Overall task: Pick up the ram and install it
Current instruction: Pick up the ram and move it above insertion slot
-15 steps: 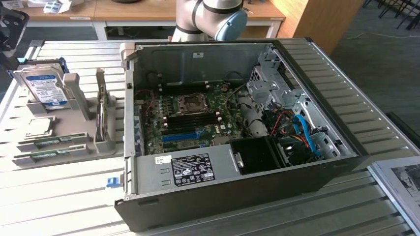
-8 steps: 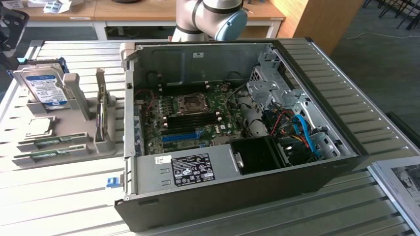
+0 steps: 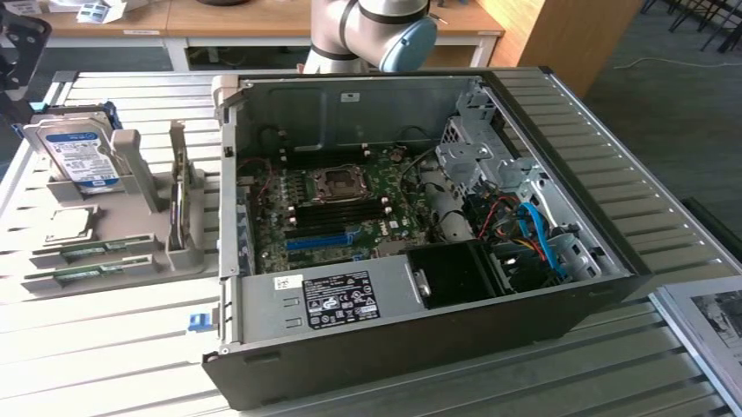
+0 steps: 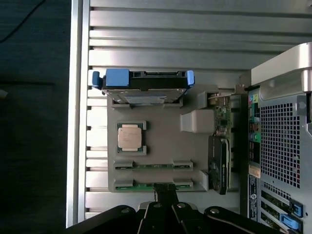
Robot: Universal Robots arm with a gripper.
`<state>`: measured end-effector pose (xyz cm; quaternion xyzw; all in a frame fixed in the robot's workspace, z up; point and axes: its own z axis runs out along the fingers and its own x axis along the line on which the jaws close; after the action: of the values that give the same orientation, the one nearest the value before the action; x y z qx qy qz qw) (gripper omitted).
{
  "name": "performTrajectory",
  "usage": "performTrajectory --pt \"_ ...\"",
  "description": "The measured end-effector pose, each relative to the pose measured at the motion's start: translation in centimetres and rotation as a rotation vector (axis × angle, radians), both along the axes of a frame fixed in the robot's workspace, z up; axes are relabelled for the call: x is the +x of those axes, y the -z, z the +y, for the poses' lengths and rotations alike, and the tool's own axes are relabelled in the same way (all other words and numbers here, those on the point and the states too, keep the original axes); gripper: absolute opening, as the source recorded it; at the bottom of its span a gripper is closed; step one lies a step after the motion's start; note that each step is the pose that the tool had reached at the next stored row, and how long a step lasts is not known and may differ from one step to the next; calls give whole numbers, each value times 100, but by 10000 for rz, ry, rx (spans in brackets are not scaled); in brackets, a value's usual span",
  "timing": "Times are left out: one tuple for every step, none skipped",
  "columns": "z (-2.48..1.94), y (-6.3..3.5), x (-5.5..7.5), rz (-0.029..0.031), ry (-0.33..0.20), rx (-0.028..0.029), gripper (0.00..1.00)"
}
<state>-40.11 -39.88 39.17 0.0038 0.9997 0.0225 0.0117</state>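
Observation:
Two ram sticks, thin green boards, stand on edge in the grey holder tray [image 3: 128,221]: one ram stick [image 3: 99,249] [image 4: 153,166] and a second ram stick [image 3: 83,274] [image 4: 141,185] beside it at the tray's edge. In the wrist view my gripper [image 4: 164,191] is shut with nothing between its dark fingers, and its tips lie over the second stick's middle from well above. The arm's grey and blue elbow [image 3: 377,30] is behind the far end of the open computer case [image 3: 406,226].
The tray also holds an upright silver hard drive [image 3: 76,152] [image 4: 144,87], a processor chip [image 3: 72,224] [image 4: 130,137] and an upright card [image 3: 180,187] [image 4: 219,163]. The case's motherboard [image 3: 336,208] lies exposed. The slatted metal table [image 3: 104,347] ends past the tray.

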Motion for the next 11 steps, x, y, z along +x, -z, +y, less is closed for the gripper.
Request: performTrajectory --pt "0 0 0 0 -74 0 10" --pt "0 0 0 0 -149 0 10" --pt "0 0 0 0 -225 0 10" --pt "0 0 0 1 -307 0 10" --pt "0 0 0 0 -387 0 10" --pt "0 0 0 0 -465 0 10" --pt "0 0 0 0 -544 0 10" --pt "0 0 0 0 -622 0 10" --pt "0 0 0 0 -701 0 10" --pt "0 0 0 0 -782 0 10" --pt "0 0 0 0 -872 0 10"
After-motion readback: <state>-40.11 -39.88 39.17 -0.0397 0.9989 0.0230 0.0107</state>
